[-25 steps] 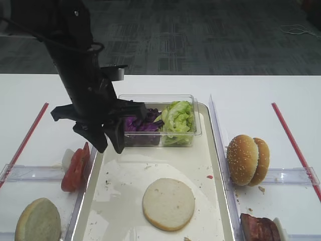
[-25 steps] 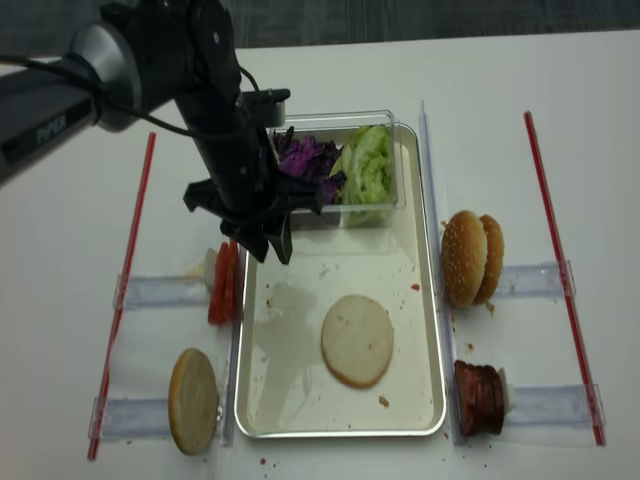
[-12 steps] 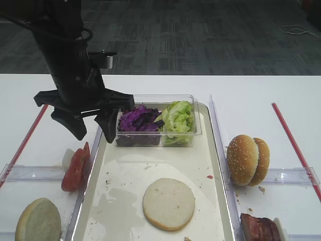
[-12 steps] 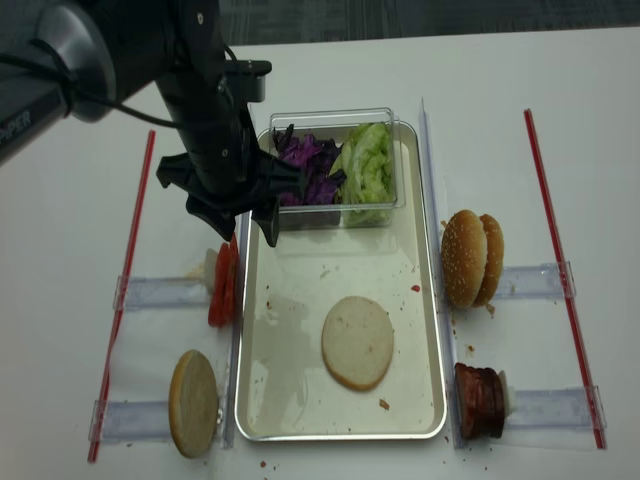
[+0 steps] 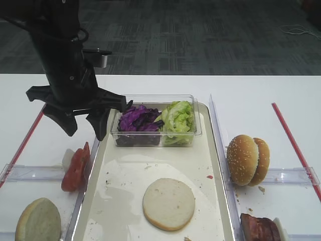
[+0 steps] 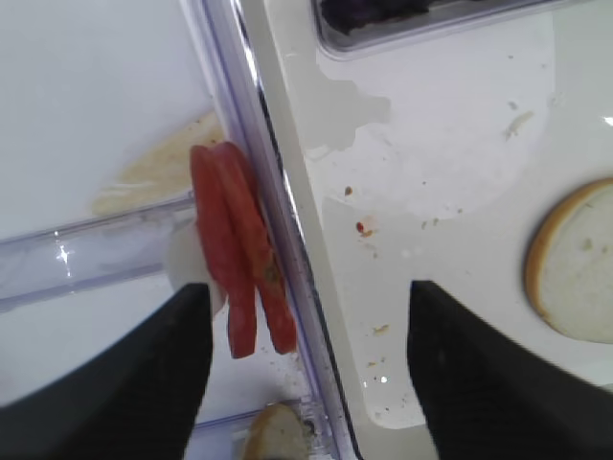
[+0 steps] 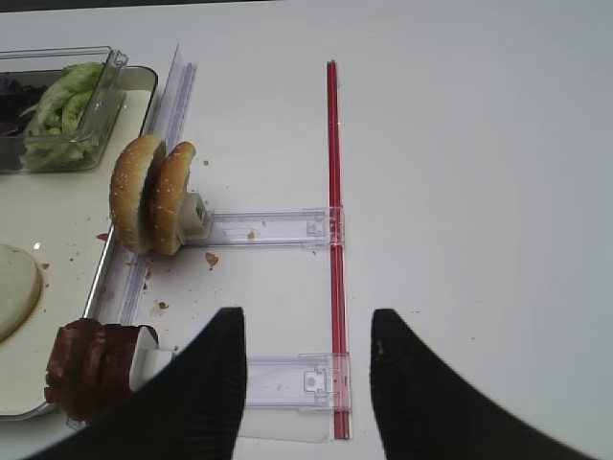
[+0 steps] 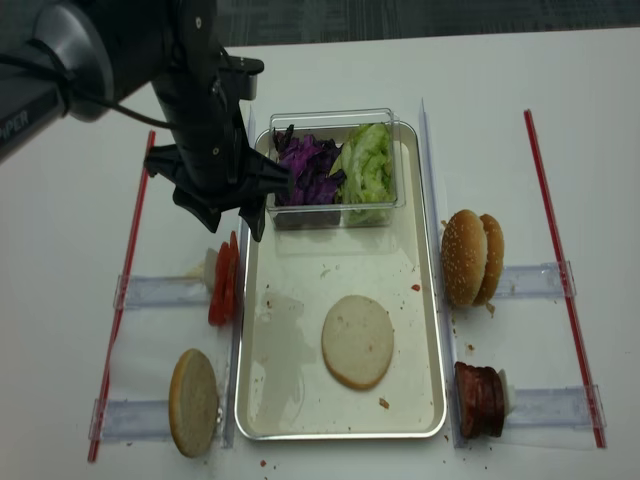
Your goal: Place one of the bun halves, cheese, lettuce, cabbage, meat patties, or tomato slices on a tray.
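One pale bun half (image 5: 168, 203) lies cut face up on the silvery tray (image 5: 210, 150). The other bun half (image 5: 37, 221) stands on a rack at front left. Red tomato slices (image 5: 75, 166) stand on edge just left of the tray rim. My left gripper (image 5: 85, 134) hangs open and empty above them; in the left wrist view the tomato slices (image 6: 239, 259) sit between its fingers (image 6: 144, 374). Purple cabbage (image 5: 136, 119) and green lettuce (image 5: 176, 118) fill a clear tub. Meat patties (image 5: 258, 228) stand at front right. My right gripper (image 7: 305, 316) is open and empty over the table. Cheese is out of view.
Two sesame buns (image 5: 247, 159) stand on edge on a clear rack (image 7: 268, 228) right of the tray. Red strips (image 5: 293, 145) (image 8: 128, 270) run along both sides of the table. The clear tub (image 5: 195, 131) sits at the tray's far end.
My left gripper has moved left and back, from in front of the tub over the tray to above the tomato slices, and its jaws have spread wider.
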Tool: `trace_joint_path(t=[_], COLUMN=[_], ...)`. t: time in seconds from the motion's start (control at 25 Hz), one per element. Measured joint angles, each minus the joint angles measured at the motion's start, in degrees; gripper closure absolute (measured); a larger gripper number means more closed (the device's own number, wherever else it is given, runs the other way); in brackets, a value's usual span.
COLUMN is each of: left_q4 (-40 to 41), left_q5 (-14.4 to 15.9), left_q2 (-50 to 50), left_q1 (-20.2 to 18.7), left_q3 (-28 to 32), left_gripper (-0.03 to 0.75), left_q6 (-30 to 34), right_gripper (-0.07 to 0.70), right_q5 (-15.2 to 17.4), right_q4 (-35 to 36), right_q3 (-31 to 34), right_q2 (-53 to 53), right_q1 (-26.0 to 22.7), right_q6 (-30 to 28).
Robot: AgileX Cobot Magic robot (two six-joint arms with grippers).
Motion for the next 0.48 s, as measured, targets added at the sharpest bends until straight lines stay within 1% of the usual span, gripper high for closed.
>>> trace_joint_path(t=[0.28,0.48], left_q4=[0.7,1.4], left_q5=[0.0,0.0], left_q2=[0.0,-0.1], left_q1=[3.8,7.5], left_q3=[0.0,0.0], left_gripper=[0.295,0.295], left_q6=[0.2,0.9], right_gripper=[0.307,0.307], right_q5=[0.0,0.0], right_q4=[0.0,0.0], right_q3=[0.0,0.0], right_q2=[0.0,0.0], right_q1=[0.0,0.0], right_q6=[0.0,0.0])
